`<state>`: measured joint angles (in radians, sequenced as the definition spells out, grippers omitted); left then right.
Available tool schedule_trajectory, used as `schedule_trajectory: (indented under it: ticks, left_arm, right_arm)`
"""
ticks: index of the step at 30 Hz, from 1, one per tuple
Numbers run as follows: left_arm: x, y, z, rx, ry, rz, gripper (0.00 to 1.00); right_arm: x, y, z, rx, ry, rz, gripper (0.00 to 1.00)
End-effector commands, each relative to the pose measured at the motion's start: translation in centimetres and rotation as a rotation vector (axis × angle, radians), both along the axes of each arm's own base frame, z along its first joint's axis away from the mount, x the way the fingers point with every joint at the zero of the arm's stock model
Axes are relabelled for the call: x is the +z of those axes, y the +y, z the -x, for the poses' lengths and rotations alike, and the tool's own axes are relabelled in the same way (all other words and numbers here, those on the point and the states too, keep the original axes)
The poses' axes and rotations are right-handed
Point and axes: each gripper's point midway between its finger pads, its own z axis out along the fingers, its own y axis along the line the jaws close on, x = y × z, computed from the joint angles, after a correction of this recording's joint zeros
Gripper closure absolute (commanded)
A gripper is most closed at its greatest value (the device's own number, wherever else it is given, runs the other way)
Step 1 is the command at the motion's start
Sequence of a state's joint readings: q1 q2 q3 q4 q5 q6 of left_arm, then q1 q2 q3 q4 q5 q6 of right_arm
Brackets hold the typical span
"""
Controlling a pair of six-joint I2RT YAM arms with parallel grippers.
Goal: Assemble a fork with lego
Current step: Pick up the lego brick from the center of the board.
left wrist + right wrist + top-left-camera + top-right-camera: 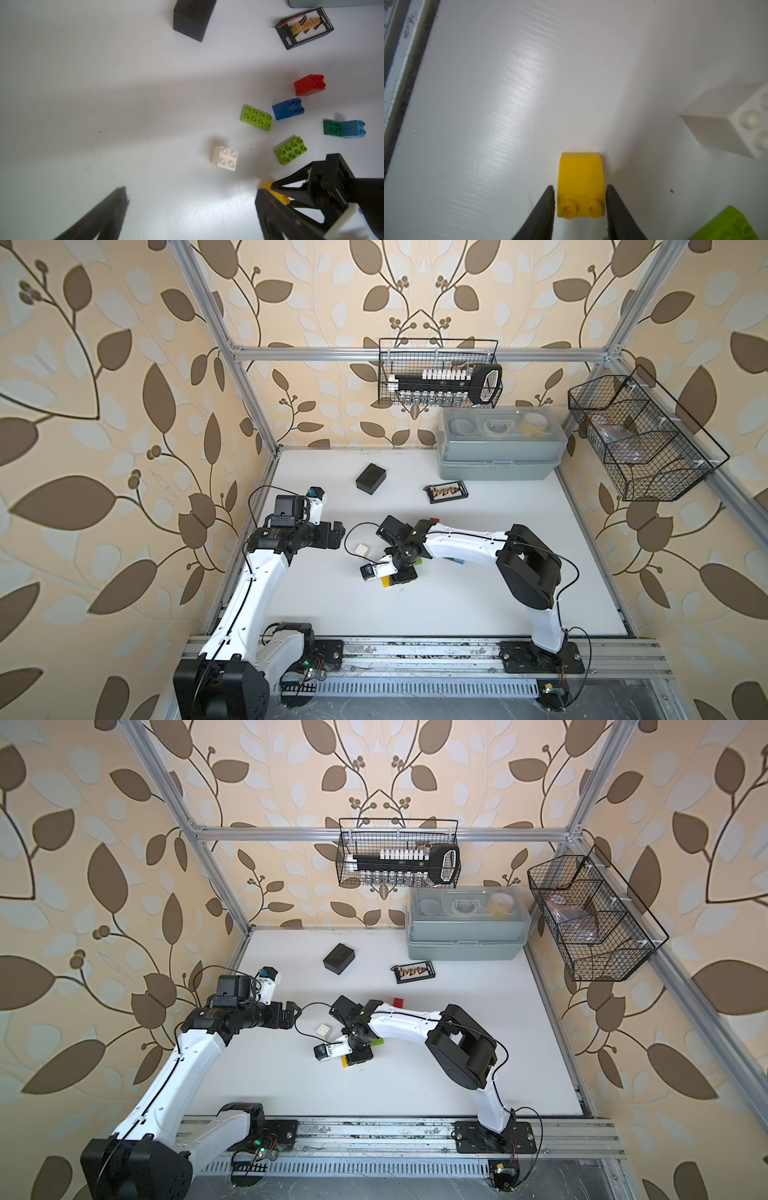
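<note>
Jaws of the right arm stood on either side of the yellow brick at the bottom centre of the right wrist view. One was against its flank and the other left a sliver of white showing, so whether they had clamped it could not be told. The brick sat on the tabletop, its studs seemingly upward, toward the wrist. Being longer than wide, it had its long axis running up that view. The jaws took it on two flat opposite sides, near the studded end.

The risk, as I judged it, was this: if one jaw met first, the brick could slide or twist on that glossy surface and end up held crooked, which would spoil any later fit onto studs. A hold that high could also let it swing on lifting. The lime brick in the lower right corner lay near one jaw and might be nudged. The white brick at the right edge was farther off.

The left arm's jaws were wide apart and empty, in the lower corners of the left wrist view. There the second lime brick ran from upper left to lower right. The red brick and blue brick stood apart. The dark-green brick touched the light-blue brick, and whether they were joined could not be told. No fork was built yet.
</note>
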<state>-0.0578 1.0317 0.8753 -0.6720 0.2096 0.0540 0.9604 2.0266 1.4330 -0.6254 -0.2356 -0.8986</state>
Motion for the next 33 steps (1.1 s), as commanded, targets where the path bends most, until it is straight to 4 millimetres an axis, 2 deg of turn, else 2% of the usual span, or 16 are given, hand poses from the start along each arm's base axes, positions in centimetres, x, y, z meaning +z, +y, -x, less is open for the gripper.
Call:
schedule_trajectory:
  ticks: [1,7,10,13,16,20,23,29,33]
  left_arm:
    - [0.5,0.4,-0.1,0.013,-0.029,0.000,0.01]
    - [0.5,0.3,-0.2,0.011,-0.031,0.001,0.01]
    - [0.6,0.3,-0.2,0.011,-0.031,0.001,0.01]
    - [0.6,0.3,-0.2,0.012,-0.030,0.001,0.01]
    - [0.6,0.3,-0.2,0.010,-0.032,0.004,0.01]
    - [1.1,0.2,-0.4,0.006,-0.046,0.006,0.01]
    - [2.1,-0.1,-0.6,-0.007,-0.074,0.020,0.01]
    - [4.7,-0.7,-1.0,-0.040,-0.139,0.043,0.01]
    - [6.0,-1.5,-0.9,-0.086,-0.176,0.068,0.01]
  right_arm:
    - [-1.0,0.2,-0.1,-0.007,-0.002,0.024,0.61]
    - [-1.4,0.4,-0.4,-0.031,-0.021,0.022,0.58]
    - [-1.1,0.8,-0.7,-0.039,-0.037,0.007,0.60]
    - [-0.9,1.0,-1.0,-0.052,-0.047,-0.006,0.75]
    - [-0.4,1.1,-1.5,-0.077,-0.068,-0.022,0.83]
    - [1.6,1.6,-2.4,-0.154,-0.076,-0.087,0.95]
    - [3.6,2.0,-3.4,-0.224,-0.068,-0.154,1.00]
    - [6.6,1.8,-6.2,-0.370,-0.090,-0.221,1.00]
    - [7.3,1.6,-7.9,-0.473,-0.086,-0.221,1.00]
